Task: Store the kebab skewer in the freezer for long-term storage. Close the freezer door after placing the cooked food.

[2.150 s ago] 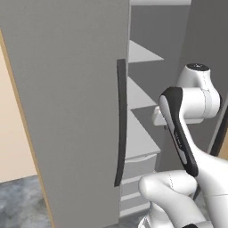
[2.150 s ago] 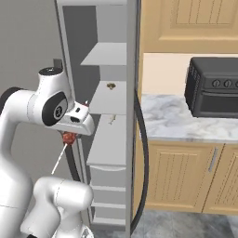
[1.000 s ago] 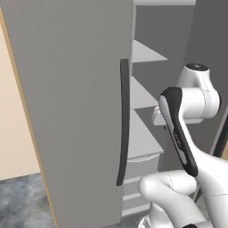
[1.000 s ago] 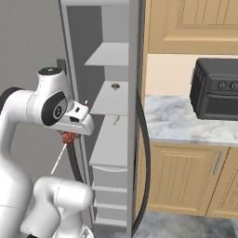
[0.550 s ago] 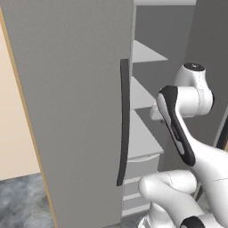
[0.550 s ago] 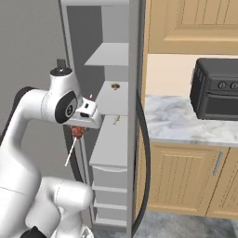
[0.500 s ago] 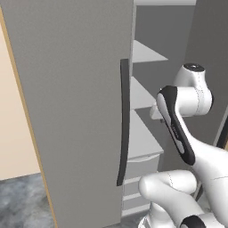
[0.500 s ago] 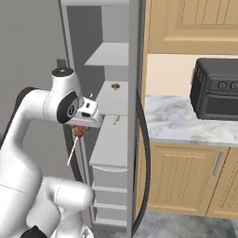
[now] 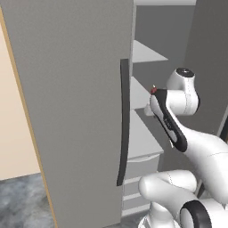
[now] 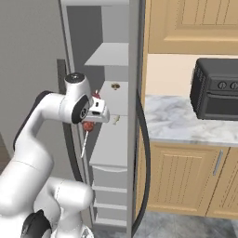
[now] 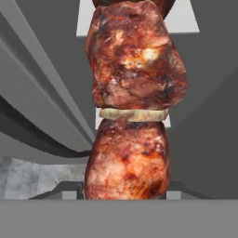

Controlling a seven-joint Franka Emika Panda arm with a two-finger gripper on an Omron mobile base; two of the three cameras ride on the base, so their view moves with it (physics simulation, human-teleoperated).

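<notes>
The kebab skewer [image 10: 86, 129] hangs from the gripper [image 10: 93, 119], meat chunks caught between the jaws and its pale stick pointing down below them. The gripper is clamped on it, held just in front of the open freezer [image 10: 115, 139], level with a middle shelf [image 10: 116, 99]. Right of the hand stands the freezer door [image 9: 75, 107], swung wide open.

Hand [image 10: 89, 122] closed on skewer [image 10: 86, 132], stick hanging down, before open freezer [image 10: 109, 139] shelves. Black oven [image 10: 216, 95] on marble counter [image 10: 176, 122] to the right.
</notes>
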